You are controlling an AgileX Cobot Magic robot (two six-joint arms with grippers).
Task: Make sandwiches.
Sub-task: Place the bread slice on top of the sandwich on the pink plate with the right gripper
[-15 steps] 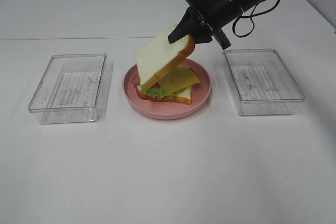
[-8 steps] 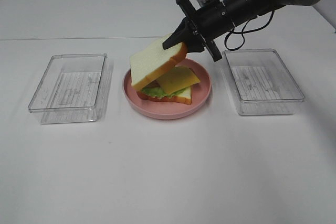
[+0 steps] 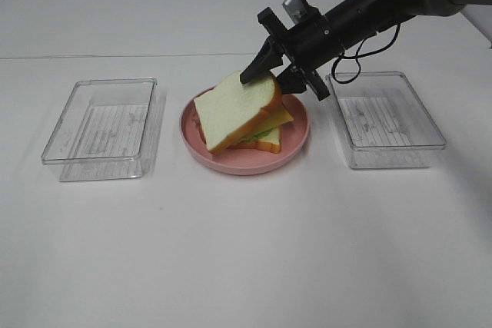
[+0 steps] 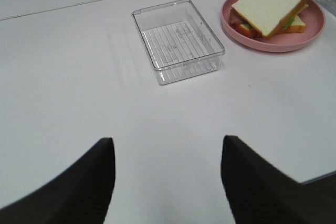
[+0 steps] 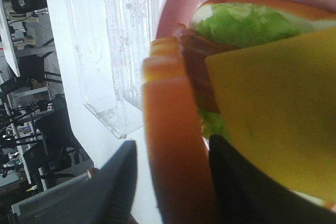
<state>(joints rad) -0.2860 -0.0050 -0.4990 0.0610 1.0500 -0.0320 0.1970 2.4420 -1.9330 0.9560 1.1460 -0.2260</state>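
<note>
The sandwich stack sits on the round pink plate (image 3: 298, 137) at the table's middle. A top bread slice (image 3: 231, 109) lies tilted on the yellow cheese (image 3: 278, 118), and the bottom bread slice (image 3: 270, 142) is under them. My right gripper (image 3: 270, 76) is at the top slice's far right crust, with its jaws spread on either side of the crust. The right wrist view shows the orange crust (image 5: 176, 161) between the fingers, with the cheese (image 5: 268, 108), bacon (image 5: 197, 66) and lettuce (image 5: 241, 24) beyond. My left gripper (image 4: 165, 150) is open and empty over bare table, far from the stack (image 4: 270, 1).
A clear plastic tray (image 3: 100, 128) stands left of the plate and another (image 3: 384, 117) stands right of it, under my right arm. The left tray also shows in the left wrist view (image 4: 178, 40). The table is white.
My right gripper lowered the top bread slice from above the plate onto the cheese, and its jaws have spread apart. The left arm shows no change.
</note>
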